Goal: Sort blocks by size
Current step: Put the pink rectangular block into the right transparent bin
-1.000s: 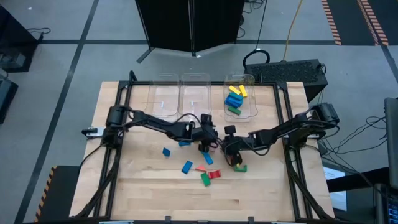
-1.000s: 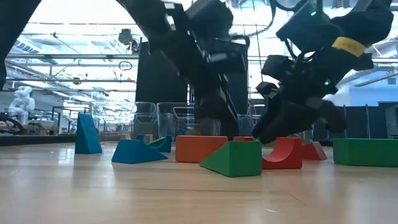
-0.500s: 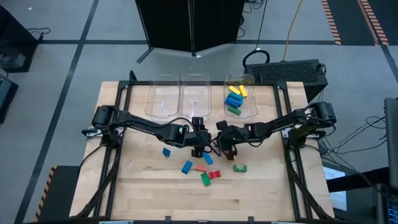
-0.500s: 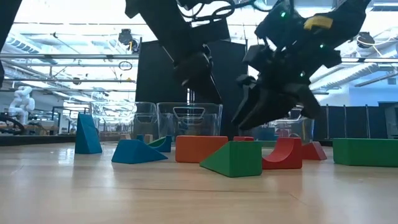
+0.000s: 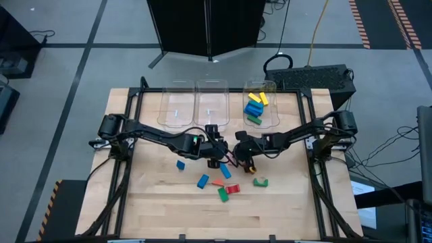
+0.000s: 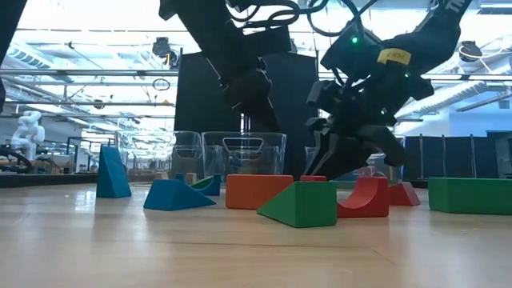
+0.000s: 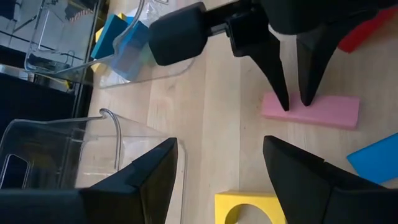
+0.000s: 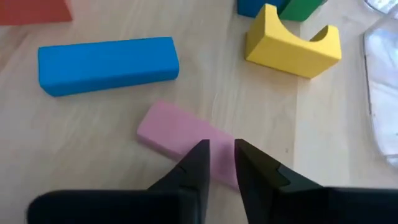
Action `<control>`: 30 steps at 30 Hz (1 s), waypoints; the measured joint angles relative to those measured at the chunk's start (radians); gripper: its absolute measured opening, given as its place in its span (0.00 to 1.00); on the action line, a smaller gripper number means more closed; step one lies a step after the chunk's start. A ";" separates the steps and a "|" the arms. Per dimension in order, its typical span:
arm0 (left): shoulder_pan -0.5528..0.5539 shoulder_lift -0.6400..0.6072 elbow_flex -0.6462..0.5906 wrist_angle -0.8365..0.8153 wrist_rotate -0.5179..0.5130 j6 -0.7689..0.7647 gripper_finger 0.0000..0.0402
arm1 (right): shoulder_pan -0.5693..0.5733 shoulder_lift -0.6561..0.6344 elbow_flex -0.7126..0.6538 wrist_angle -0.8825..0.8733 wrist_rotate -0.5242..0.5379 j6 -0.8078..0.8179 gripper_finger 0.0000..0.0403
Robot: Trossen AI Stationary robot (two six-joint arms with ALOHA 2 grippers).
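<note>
the right gripper [image 8: 219, 163] hung over the middle of the table [image 5: 162, 216], its fingers drawn nearly together with only a thin gap, their tips on the top face of a flat pink block [image 8: 180, 138]. they grasped nothing; the pink block lay flat on the wood. in the left wrist view the same two dark fingertips [image 7: 278, 81] stood on the pink block's near edge. beside it lay a long blue block [image 8: 107, 64] and a yellow arch block [image 8: 292, 43], each apart from it.

the left gripper [image 7: 217, 168] hovered just beside, fingers spread wide and released, holding nothing, with the yellow arch below between them and a clear bin [image 7: 62, 149] near its side.

from above, both grippers met near the table's centre, left gripper [image 5: 214, 154] and right gripper [image 5: 244, 156] close together. loose blocks lay in front of them: a blue one [image 5: 180, 164], another blue [image 5: 202, 181], a red one [image 5: 233, 189], a green one [image 5: 222, 195] and a green arch [image 5: 260, 181]. the rightmost of three clear bins [image 5: 273, 123] at the far edge held blue, yellow and green blocks [image 5: 254, 105]. the other two bins were empty.
</note>
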 joint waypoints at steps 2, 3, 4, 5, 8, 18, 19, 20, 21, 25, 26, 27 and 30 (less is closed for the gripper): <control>0.000 0.000 0.000 -0.001 0.000 0.000 0.60 | 0.000 0.006 0.001 0.000 0.000 0.020 0.13; 0.000 0.000 0.000 -0.003 0.000 0.000 0.60 | 0.001 0.006 0.001 -0.003 -0.001 0.032 0.12; 0.000 0.000 0.000 -0.008 0.000 -0.001 0.60 | 0.006 0.006 0.001 -0.009 0.000 0.045 0.12; 0.000 0.000 0.000 -0.014 0.000 -0.001 0.60 | 0.012 0.006 0.001 -0.015 0.000 0.058 0.11; 0.000 0.000 0.000 -0.031 -0.004 -0.002 0.60 | 0.035 0.005 0.001 -0.025 0.010 0.101 0.10; 0.000 0.000 0.000 -0.057 -0.015 -0.026 0.60 | 0.132 -0.106 -0.005 -0.106 0.044 0.193 0.12; -0.001 0.000 0.000 -0.058 -0.015 -0.026 0.60 | 0.136 -0.122 -0.004 -0.112 0.049 0.171 0.13; -0.002 0.000 0.000 -0.058 -0.015 -0.026 0.60 | 0.138 -0.134 -0.003 -0.115 0.051 0.139 0.13; -0.002 0.000 0.000 -0.058 -0.015 -0.026 0.60 | 0.138 -0.141 -0.003 -0.123 0.052 0.094 0.14; -0.005 0.000 0.000 -0.057 -0.015 -0.027 0.60 | 0.123 -0.142 -0.004 -0.145 0.052 -0.109 0.21; -0.007 0.000 0.000 -0.058 -0.015 -0.030 0.60 | 0.117 -0.137 -0.003 -0.150 0.052 -0.156 0.23; -0.007 0.000 0.000 -0.058 -0.015 -0.038 0.60 | 0.110 -0.131 0.001 -0.164 0.051 -0.192 0.26; -0.008 0.000 0.000 -0.067 -0.015 -0.053 0.60 | 0.093 -0.117 0.019 -0.173 0.045 -0.260 0.37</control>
